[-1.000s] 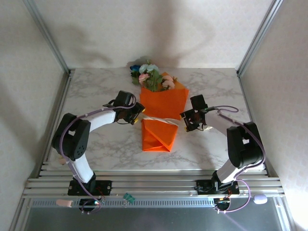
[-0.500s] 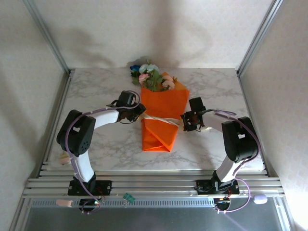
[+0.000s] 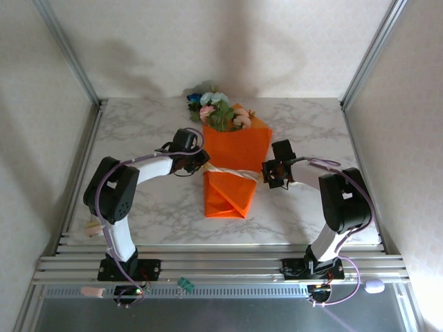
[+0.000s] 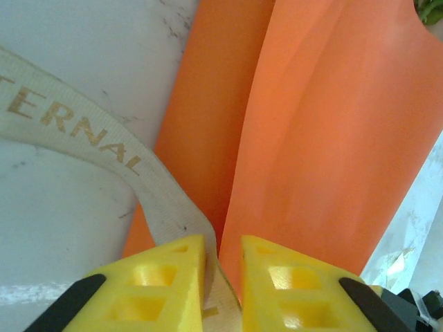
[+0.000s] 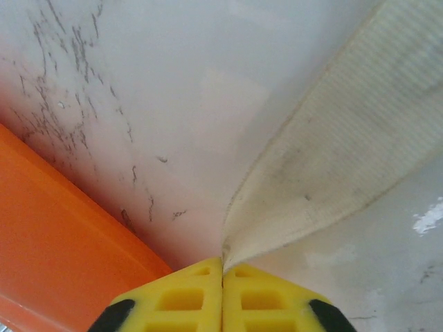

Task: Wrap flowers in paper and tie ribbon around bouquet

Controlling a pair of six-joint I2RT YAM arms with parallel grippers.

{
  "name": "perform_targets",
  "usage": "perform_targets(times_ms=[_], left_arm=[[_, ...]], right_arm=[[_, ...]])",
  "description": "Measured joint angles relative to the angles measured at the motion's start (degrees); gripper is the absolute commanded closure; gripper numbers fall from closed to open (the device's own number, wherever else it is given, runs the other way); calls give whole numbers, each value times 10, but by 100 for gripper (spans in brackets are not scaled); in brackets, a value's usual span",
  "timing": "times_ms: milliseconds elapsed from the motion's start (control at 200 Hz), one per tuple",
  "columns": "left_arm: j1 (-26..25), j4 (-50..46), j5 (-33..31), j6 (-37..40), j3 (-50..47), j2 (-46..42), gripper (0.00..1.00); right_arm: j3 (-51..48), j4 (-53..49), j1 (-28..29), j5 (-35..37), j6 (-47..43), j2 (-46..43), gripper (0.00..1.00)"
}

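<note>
Bouquet: the bouquet [image 3: 232, 159] lies in the middle of the surface, its wide end toward the far wall.
Flowers: the flowers [image 3: 216, 109], pink, white and blue, stick out of that far end.
Paper: the paper [image 3: 237, 144] is orange and folded around the stems, with a creased flap nearest the arms.
Ribbon: the ribbon [image 3: 232, 170] is cream and lies across the paper's waist from side to side; gold letters show on it in the left wrist view [image 4: 104, 138].
Left claw: the left claw [image 3: 201, 161] is at the paper's left edge, its yellow fingers nearly together with the ribbon loose between them [image 4: 223, 243].
Right claw: the right claw [image 3: 267, 174] is just right of the paper, its fingers pressed tight on the ribbon's other end [image 5: 222, 266].
Surface: the surface [image 3: 138, 131] is pale marble.
</note>
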Motion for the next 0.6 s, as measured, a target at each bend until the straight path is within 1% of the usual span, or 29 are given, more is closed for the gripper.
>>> perform_targets(times_ms=[20,40,80,95,165,225,315,445,526,601], left_arm=[[-1,-2,0,0,0,0,83],[-2,-5,0,0,0,0,79],[-3,-13,0,3,0,0,65],[-3,-17,-2,8,1,0,62],[-5,-52,-14,16,13,0,56],[-8,-96,-35,25,36,0,50],[-17,-146,-69,40,76,0,45],[-33,-168,-85,49,94,0,41],[-40,-180,-84,49,96,3,41],[-46,-218,-85,49,124,26,44]], right_arm=[[0,0,0,0,0,0,98],[0,0,0,0,1,0,99],[0,0,0,0,-2,0,100],[0,0,0,0,-2,0,100],[1,-1,0,0,-4,0,100],[3,-3,0,0,-7,0,100],[6,-3,0,0,-9,0,100],[6,-3,0,0,-9,0,100],[6,-3,0,0,-9,0,100],[6,-3,0,0,-9,0,100]])
